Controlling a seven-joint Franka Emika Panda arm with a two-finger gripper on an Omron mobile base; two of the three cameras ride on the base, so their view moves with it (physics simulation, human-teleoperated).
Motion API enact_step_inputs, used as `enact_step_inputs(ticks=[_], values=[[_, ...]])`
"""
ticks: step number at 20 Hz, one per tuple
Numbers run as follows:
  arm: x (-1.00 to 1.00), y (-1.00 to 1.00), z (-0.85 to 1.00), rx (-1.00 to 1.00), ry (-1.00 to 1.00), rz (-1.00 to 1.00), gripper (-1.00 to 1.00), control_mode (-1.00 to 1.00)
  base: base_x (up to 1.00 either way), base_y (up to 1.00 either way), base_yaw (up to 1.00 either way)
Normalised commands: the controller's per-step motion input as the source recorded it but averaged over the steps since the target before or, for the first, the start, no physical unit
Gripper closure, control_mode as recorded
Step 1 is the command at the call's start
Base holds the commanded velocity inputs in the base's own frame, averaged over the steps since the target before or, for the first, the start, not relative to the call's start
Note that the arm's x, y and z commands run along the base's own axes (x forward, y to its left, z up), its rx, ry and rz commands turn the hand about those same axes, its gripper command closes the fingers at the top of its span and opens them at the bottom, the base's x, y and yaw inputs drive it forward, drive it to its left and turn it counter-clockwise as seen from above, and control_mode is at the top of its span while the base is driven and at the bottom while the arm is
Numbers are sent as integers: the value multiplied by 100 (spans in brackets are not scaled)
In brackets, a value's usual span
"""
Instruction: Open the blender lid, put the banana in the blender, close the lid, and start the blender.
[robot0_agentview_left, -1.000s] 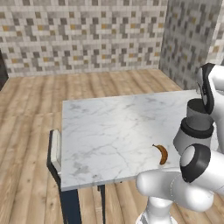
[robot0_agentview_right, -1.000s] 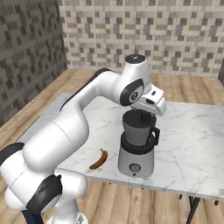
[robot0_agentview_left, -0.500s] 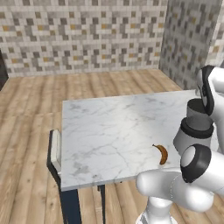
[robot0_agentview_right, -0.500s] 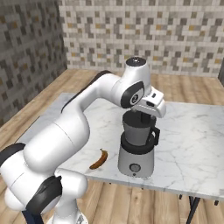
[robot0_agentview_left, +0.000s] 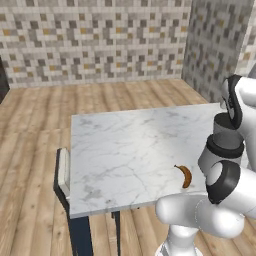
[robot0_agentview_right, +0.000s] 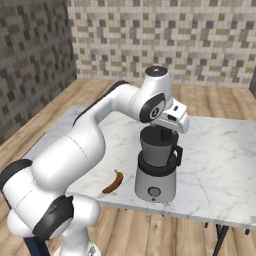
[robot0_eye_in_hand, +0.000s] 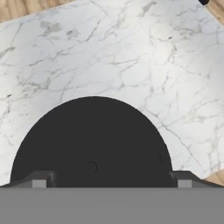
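Blender (robot0_agentview_right: 156, 172) stands near the front edge of the marble counter (robot0_agentview_right: 220, 155), right in front of my base, grey base below and dark jar above. In my hand view the lid (robot0_eye_in_hand: 92, 144) sits as a broad black disc directly under the hand, its small knob near the middle, on top of the jar. My fingers (robot0_eye_in_hand: 39, 180) are spread wide, one tip at each side of the disc, the lid's knob between them; I cannot tell whether they touch the lid. From the right base view the gripper (robot0_agentview_right: 169, 131) hangs just over the jar's mouth, wrist bent down from the white arm. The banana (robot0_agentview_right: 113, 182) lies flat on the counter just beside the blender's base, on its left in that view, close to the counter's front edge; from the left base view I see the banana (robot0_agentview_left: 185, 175) by that same edge. Beyond the counter there is wooden floor (robot0_agentview_left: 110, 97), then the tiled wall (robot0_agentview_left: 95, 40).
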Motion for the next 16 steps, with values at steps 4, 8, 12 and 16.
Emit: enact_step_inputs(ticks=[4, 8, 12, 16], values=[[6, 0, -2, 2, 0, 2, -100, -100, 0, 0, 0], [0, 0, -7, 1, 0, 1, -100, -100, 0, 0, 0], [-1, -1, -10, 0, 0, 0, 100, -100, 0, 0, 0], [0, 0, -1, 0, 0, 0, 100, -100, 0, 0, 0]])
